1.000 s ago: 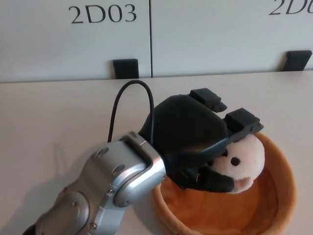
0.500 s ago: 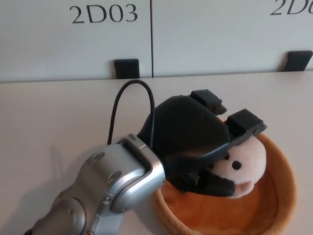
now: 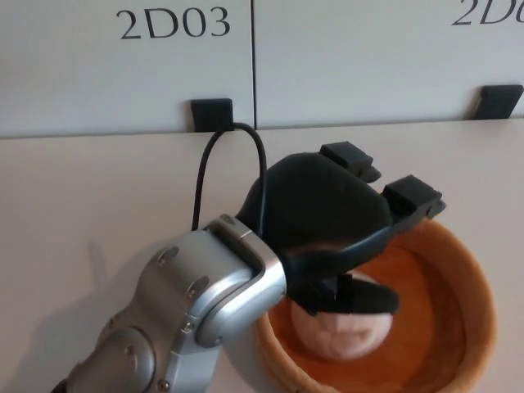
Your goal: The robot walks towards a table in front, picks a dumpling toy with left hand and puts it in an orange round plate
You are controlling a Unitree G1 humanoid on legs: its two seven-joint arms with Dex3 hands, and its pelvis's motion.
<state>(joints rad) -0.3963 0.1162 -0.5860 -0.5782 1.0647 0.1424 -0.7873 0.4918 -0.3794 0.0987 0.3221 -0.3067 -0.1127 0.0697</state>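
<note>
Head view: left hand [image 3: 336, 237] fingers now apart, dumpling toy [image 3: 340, 332] dropped into orange plate [image 3: 458, 270]

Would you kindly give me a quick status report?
Left hand over orange plate, fingers apart. Dumpling toy lying in plate, beneath hand. Right hand out of view. Nothing obstructing.

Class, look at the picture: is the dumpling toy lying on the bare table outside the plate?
No. The dumpling toy sits inside the orange plate, under the left hand.

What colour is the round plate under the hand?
Orange, with a lighter tan rim; the head view shows it.
</note>
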